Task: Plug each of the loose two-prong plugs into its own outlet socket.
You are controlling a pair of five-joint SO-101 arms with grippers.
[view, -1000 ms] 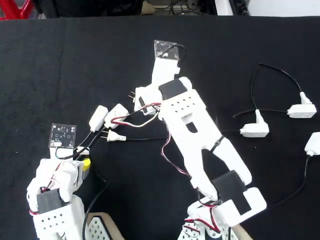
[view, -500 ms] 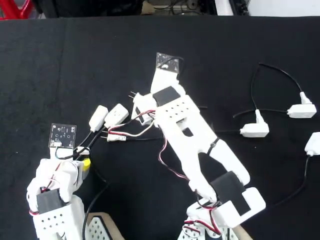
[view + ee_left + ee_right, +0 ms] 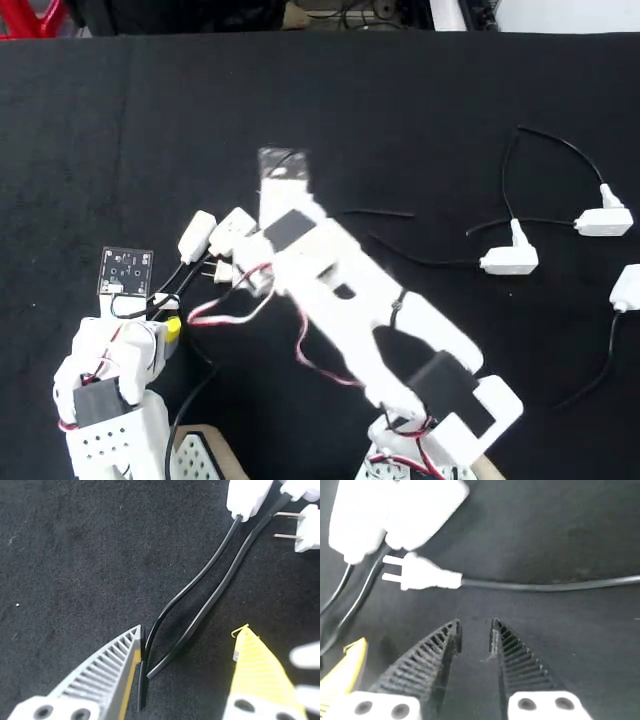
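Two white outlet sockets (image 3: pixel 197 236) (image 3: pixel 236 227) lie side by side left of centre, their black cables (image 3: pixel 200 605) running between the fingers of my open left gripper (image 3: pixel 192 628) (image 3: pixel 163 305). A white two-prong plug (image 3: pixel 217 269) (image 3: pixel 420 575) (image 3: pixel 307 527) lies just beside the sockets (image 3: pixel 395 510), prongs pointing left. My right gripper (image 3: pixel 474 625) (image 3: pixel 243 275) hovers just to the near side and right of this plug, its black fingers only narrowly open with nothing between them. The left gripper's yellow finger (image 3: pixel 340 675) shows at the edge of the right wrist view.
More white plugs on black cords lie at the right: one (image 3: pixel 510 260), one (image 3: pixel 605 220) and one at the edge (image 3: pixel 628 288). A loose cable (image 3: pixel 380 212) crosses the middle. The black table surface stretches free toward the back.
The right arm swung left and toward the near side, bringing its gripper from the table's middle to the plug beside the sockets. The left arm has stayed put.
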